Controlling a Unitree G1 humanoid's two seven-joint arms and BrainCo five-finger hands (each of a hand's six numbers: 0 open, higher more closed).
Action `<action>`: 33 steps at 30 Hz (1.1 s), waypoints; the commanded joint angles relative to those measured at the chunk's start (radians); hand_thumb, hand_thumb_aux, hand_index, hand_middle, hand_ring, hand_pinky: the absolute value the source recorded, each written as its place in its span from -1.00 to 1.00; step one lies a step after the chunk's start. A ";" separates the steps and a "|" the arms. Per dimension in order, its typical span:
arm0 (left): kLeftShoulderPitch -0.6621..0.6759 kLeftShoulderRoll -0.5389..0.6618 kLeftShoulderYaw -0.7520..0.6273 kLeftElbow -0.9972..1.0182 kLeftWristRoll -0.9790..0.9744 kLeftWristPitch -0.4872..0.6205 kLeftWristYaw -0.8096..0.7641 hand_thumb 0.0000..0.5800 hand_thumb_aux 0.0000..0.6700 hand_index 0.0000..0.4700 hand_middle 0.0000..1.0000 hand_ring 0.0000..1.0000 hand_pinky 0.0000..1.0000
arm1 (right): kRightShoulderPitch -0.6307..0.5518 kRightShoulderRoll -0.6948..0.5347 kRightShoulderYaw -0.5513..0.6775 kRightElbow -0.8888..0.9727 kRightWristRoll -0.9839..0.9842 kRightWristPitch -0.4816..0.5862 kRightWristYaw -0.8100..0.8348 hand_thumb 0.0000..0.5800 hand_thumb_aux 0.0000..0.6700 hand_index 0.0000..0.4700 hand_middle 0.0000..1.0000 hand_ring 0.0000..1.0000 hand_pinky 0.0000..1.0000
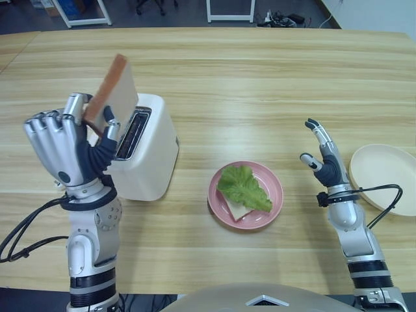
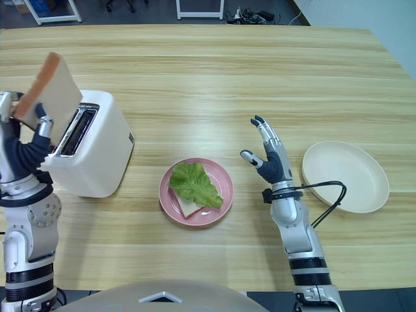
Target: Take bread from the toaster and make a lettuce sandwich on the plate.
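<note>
Nearest me, by the table's (image 1: 260,78) near edge, the pink plate (image 1: 277,192) carries a bread slice (image 1: 242,212) with a lettuce leaf (image 1: 244,187) lying on top. To its right my right hand (image 1: 327,162) hovers with fingers spread, holding nothing, beside a cream plate (image 1: 390,175) at the right edge. Toward the left edge, my left hand (image 1: 62,146) grips a second slice (image 1: 117,88), tilted, above the white toaster (image 1: 156,149).

Light wooden bench (image 1: 260,84), long plank grain running side to side, even light. Beyond its far edge, dark floor (image 1: 182,16). White metal frames (image 1: 231,20) stand there. Cable tangle (image 1: 279,19) on floor. Pale wall (image 1: 380,13) at far right corner.
</note>
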 commanded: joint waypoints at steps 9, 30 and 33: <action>0.006 -0.229 -0.367 -0.062 -1.222 -0.042 -0.480 1.00 1.00 1.00 1.00 1.00 1.00 | -0.023 0.012 -0.015 0.050 0.024 0.004 0.006 -1.00 -1.00 -1.00 -1.00 -1.00 -1.00; 0.021 -0.321 -0.580 0.449 -0.883 0.057 -0.631 1.00 1.00 1.00 1.00 1.00 1.00 | 0.000 0.017 0.001 0.056 0.005 0.002 0.010 -1.00 -1.00 -1.00 -1.00 -1.00 -1.00; 0.019 -0.316 -0.580 0.482 -0.835 0.050 -0.626 1.00 1.00 1.00 1.00 1.00 1.00 | 0.028 -0.002 0.039 0.008 -0.058 -0.022 0.011 -1.00 -1.00 -1.00 -1.00 -1.00 -1.00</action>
